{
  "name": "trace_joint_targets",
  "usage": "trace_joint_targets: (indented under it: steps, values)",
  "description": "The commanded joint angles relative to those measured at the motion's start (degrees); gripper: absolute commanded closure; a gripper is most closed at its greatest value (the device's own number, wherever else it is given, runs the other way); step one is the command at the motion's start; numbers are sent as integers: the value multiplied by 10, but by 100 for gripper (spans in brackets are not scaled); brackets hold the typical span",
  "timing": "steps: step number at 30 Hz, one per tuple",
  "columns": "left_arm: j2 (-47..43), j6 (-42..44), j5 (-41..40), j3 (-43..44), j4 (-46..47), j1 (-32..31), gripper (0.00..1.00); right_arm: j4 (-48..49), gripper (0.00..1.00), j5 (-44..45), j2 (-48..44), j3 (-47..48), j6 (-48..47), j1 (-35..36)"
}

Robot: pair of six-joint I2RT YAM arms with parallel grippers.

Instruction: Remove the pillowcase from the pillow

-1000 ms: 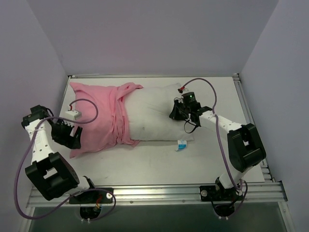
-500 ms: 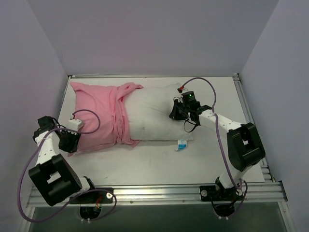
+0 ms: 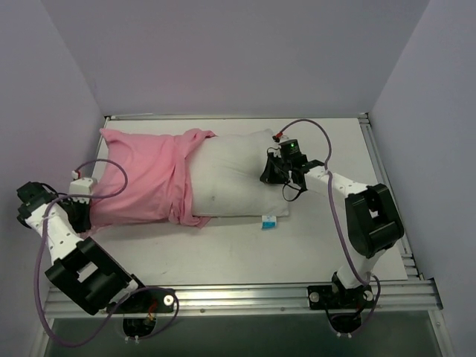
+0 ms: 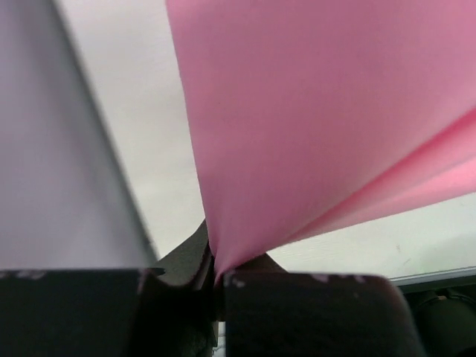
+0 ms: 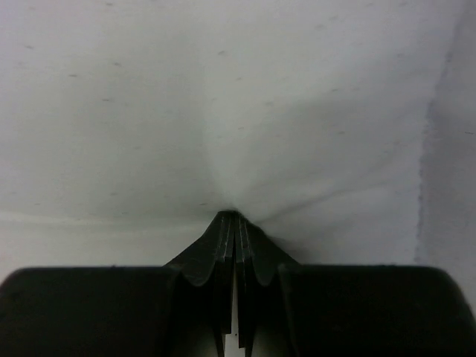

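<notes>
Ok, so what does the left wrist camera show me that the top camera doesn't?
Only the left wrist view shows the pinch itself: the left claw shut on a taut fold of the pink pillowcase. Only the top view shows the white pillow sticking out of the pillowcase's right end, the right claw at the pillow's right end, and the blue-and-white tag at its near corner. Both show the pink pillowcase and the pale table.
</notes>
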Motion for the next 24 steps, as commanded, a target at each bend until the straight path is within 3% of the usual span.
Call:
trace_joint_targets:
  steps: [1,5,7,10,12,17,18,24]
  values:
    - [-33,30,-44,122,40,56,98,-106,100,95,59,-34,-46,-47]
    - [-55,13,-44,185,77,58,98,-96,100,105,67,-48,-53,-61]
    - [-60,12,21,220,52,51,98,-100,100,105,58,-46,-61,-60]
    - [-77,17,68,205,-22,-18,98,-142,100,116,16,-9,-69,-49]
    - [-95,2,70,179,-21,-81,98,-175,100,136,-9,52,-75,-38]
    - [-77,-52,86,149,-2,-128,98,-281,100,228,-60,214,-101,10]
    - [-74,-63,86,150,-1,-134,98,-293,100,238,-56,273,-107,37]
    - [-75,-72,88,151,-2,-142,98,-324,96,207,35,427,-142,128]
